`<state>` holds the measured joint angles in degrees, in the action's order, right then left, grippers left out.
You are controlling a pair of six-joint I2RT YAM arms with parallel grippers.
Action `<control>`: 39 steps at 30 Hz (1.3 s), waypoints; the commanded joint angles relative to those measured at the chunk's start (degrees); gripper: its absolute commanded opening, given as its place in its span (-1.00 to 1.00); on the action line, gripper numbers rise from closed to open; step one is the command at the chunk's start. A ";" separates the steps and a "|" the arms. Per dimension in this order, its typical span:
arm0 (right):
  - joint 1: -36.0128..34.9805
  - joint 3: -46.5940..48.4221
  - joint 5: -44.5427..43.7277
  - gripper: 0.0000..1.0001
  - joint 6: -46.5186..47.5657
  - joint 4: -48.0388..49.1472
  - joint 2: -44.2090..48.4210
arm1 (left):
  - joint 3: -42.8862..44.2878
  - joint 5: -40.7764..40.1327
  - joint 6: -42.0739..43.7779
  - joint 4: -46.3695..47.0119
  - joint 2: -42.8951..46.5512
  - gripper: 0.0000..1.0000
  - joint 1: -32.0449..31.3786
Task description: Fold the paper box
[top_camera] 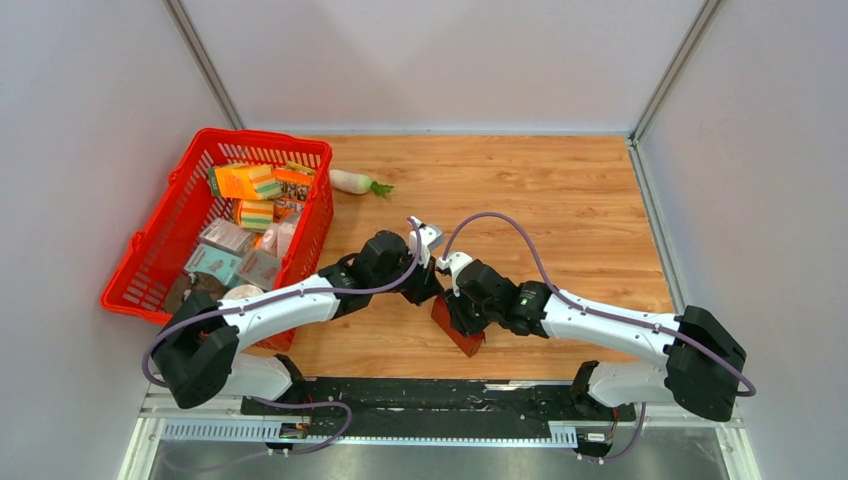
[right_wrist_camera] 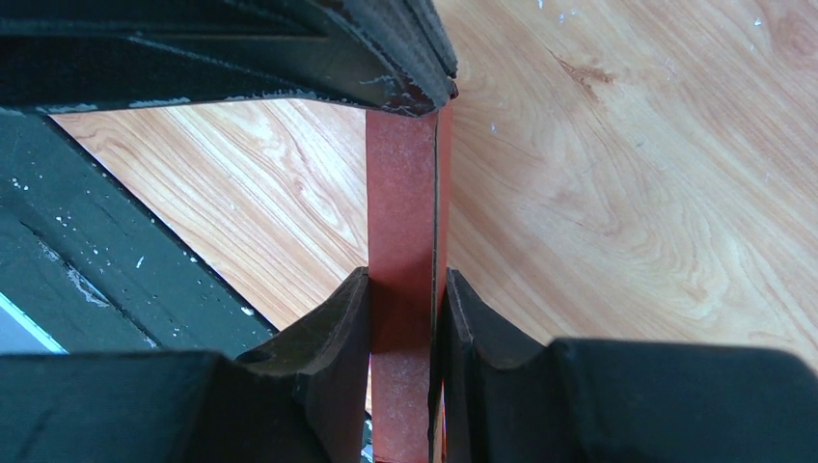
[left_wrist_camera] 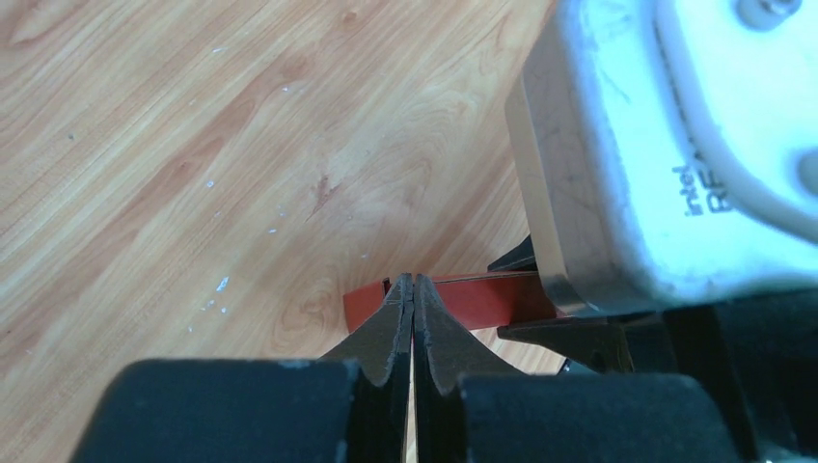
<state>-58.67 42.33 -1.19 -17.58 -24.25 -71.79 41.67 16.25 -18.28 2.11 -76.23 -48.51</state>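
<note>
Two grippers are met over the paper box [top_camera: 458,330], which is found near the 6 o'clock edge of the wooden table [top_camera: 570,200], held tilted off its surface. A dark red panel of the box [right_wrist_camera: 400,231] is clamped edge-on between the fingers of the right gripper [right_wrist_camera: 405,280], set narrow around it. The fingers of the left gripper [left_wrist_camera: 413,285] are seen pressed together at the red edge [left_wrist_camera: 473,299], at 12 o'clock of the right one in its wrist view. Whether cardboard is nipped there cannot be told. A red basket [top_camera: 265,138] is placed at 9 o'clock, a white vegetable [top_camera: 352,181] beside it.
</note>
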 commanded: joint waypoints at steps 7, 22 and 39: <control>0.14 -1.72 -0.22 -0.49 0.36 5.70 2.09 | -5.54 -2.98 3.25 3.51 2.04 -1.00 -1.59; 0.14 -4.18 -0.92 -0.43 2.38 8.16 2.88 | -11.69 -5.00 4.13 6.68 4.33 -1.00 -2.38; 0.14 -1.98 -1.36 0.28 -3.24 4.65 5.16 | -13.46 -6.41 2.29 7.82 5.30 -1.00 -2.47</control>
<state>-58.67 38.39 -2.83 -18.35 -19.59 -69.36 29.50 11.11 -16.25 14.57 -70.81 -50.87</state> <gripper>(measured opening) 0.592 0.007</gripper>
